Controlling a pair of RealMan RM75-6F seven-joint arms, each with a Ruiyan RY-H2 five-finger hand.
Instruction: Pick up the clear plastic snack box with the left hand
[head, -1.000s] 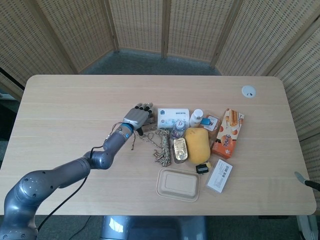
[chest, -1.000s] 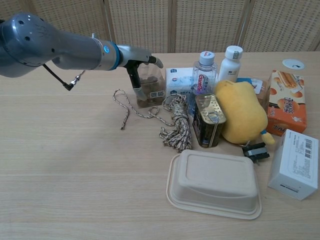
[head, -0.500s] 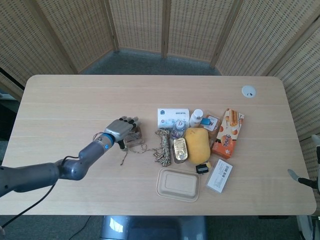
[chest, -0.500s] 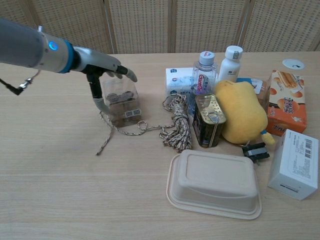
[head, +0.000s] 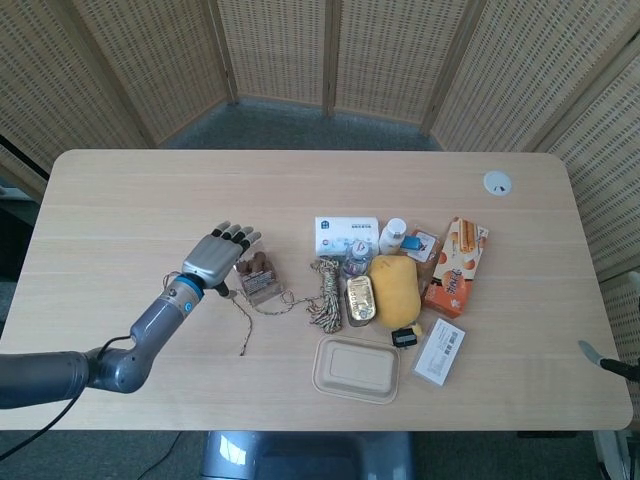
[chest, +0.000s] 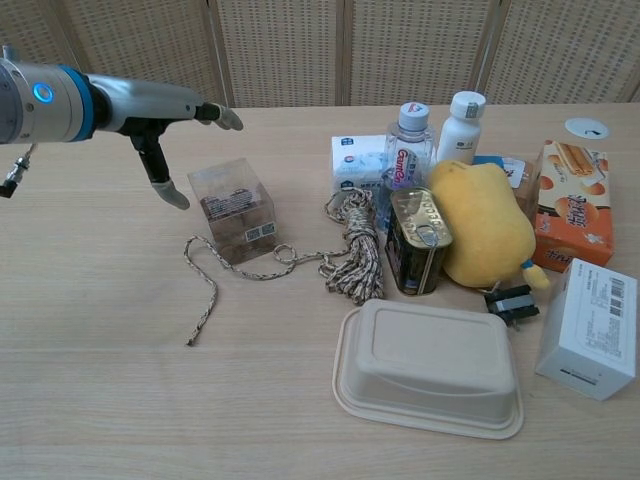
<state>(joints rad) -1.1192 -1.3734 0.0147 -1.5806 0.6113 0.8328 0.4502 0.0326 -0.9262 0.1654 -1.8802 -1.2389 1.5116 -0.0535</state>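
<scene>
The left hand (chest: 165, 120) is hovering spread, holding nothing, just left of the clear plastic snack box (chest: 234, 209); next, judging from this, drawing away from it.

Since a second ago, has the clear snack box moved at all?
Yes. The clear snack box has shifted left, away from the tissue pack it stood beside, and the left hand has let go of it.
</scene>
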